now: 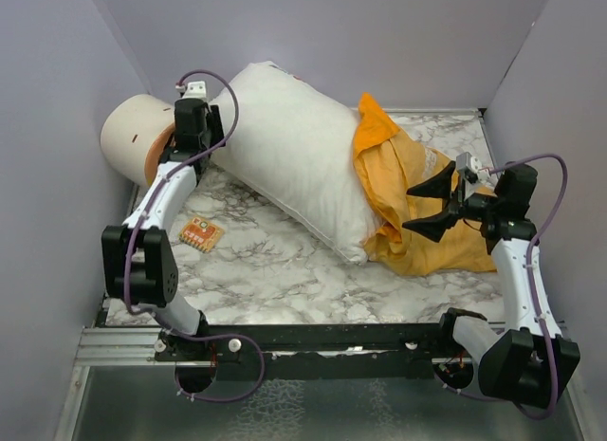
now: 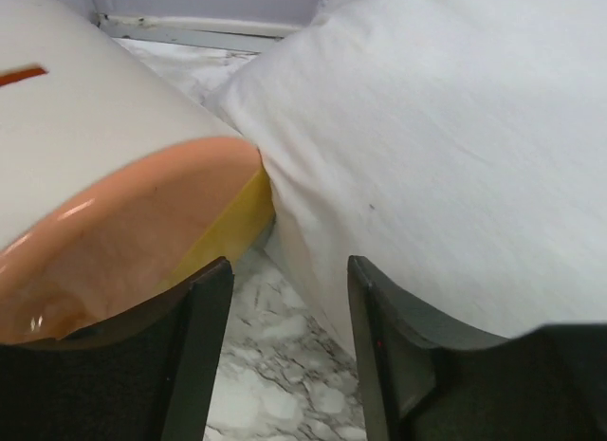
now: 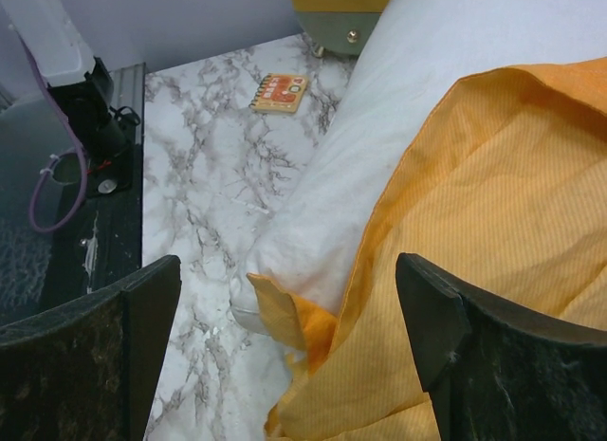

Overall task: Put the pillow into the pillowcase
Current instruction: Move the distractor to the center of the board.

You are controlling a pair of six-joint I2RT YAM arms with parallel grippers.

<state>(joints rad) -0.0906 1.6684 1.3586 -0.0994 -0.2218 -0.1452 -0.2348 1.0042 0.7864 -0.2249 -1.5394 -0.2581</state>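
The plump white pillow (image 1: 294,161) lies slantwise across the marble table. Its right end is tucked into the crumpled orange-yellow pillowcase (image 1: 422,209). In the right wrist view the pillowcase (image 3: 493,204) drapes over the pillow (image 3: 379,137), with a folded orange flap under the pillow's corner. My right gripper (image 3: 289,280) hovers wide open over that edge, holding nothing; the top view shows this right gripper (image 1: 432,206) above the case. My left gripper (image 2: 289,303) stands open at the pillow's far left end (image 2: 436,147), with only marble between its fingers.
A cream-and-orange cylinder (image 1: 137,137) lies at the back left, pressed close to the pillow, and fills the left of the left wrist view (image 2: 114,204). A small orange patterned card (image 1: 201,233) lies on the marble table (image 1: 275,270) near the left arm. Purple walls close in three sides.
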